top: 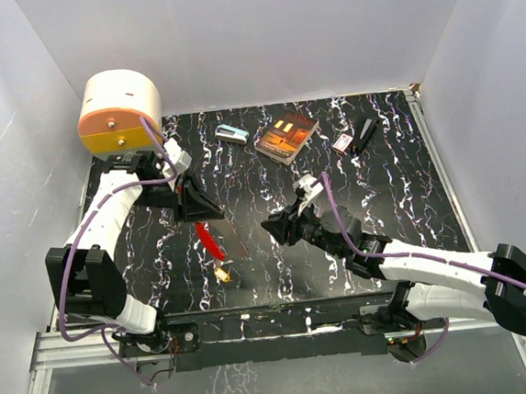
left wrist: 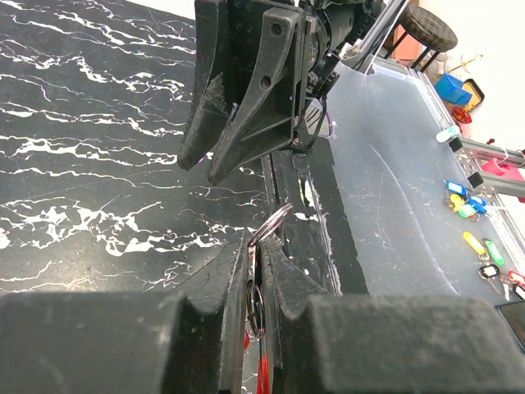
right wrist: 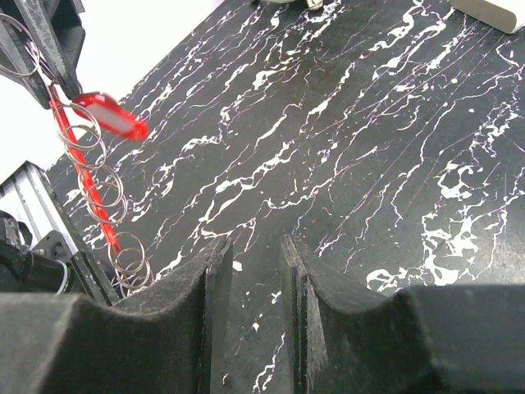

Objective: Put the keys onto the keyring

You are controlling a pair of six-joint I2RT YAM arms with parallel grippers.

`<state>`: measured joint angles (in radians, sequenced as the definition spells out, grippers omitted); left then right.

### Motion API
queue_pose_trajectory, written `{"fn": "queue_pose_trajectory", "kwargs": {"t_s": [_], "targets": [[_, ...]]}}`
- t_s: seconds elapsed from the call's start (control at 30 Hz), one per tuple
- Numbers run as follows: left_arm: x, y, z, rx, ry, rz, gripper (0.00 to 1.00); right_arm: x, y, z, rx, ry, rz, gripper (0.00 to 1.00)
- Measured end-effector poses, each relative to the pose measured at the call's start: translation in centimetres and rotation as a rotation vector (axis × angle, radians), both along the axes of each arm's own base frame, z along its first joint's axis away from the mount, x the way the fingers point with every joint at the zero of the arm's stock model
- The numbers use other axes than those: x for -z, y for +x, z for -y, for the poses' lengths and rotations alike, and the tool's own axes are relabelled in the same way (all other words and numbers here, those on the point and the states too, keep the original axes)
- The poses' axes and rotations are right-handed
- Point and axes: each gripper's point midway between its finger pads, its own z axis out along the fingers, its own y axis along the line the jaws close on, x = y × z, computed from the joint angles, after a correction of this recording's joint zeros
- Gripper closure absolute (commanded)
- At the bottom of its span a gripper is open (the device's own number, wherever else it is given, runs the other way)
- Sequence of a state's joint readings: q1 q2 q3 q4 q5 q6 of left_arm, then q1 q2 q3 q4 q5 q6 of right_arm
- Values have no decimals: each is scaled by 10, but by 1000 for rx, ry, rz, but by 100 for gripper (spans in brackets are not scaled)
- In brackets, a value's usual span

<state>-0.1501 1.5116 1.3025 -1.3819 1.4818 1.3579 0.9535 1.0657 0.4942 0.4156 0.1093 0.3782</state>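
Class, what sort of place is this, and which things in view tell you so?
Most likely a robotics lab test cell: white walls box in a black marbled table, a left arm and a right arm are bolted to a metal rail at its edge, and a book lies on it.

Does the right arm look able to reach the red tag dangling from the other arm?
Probably yes. The red tag hangs on a chain of rings pinched by the left gripper, and only bare table lies between it and the right gripper, whose jaws are open and empty.
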Motion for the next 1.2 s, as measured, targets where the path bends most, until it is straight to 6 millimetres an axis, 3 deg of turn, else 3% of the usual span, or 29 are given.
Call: {"fn": "queue_pose_trajectory", "kwargs": {"t_s": [0.37, 0.73, 1.0, 1.2], "targets": [[-5, 2, 1, -2, -14, -1, 100, -10, -1, 3, 0, 20, 22, 66], [2, 6, -3, 2, 43, 34, 100, -1, -14, -4, -87, -20, 13, 68], [33, 42, -18, -120, 199, -26, 100, 23, -40, -16, -238, -88, -71, 64], [37, 68, -29, -248, 308, -16, 100, 32, -64, -45, -338, -124, -99, 64]]}}
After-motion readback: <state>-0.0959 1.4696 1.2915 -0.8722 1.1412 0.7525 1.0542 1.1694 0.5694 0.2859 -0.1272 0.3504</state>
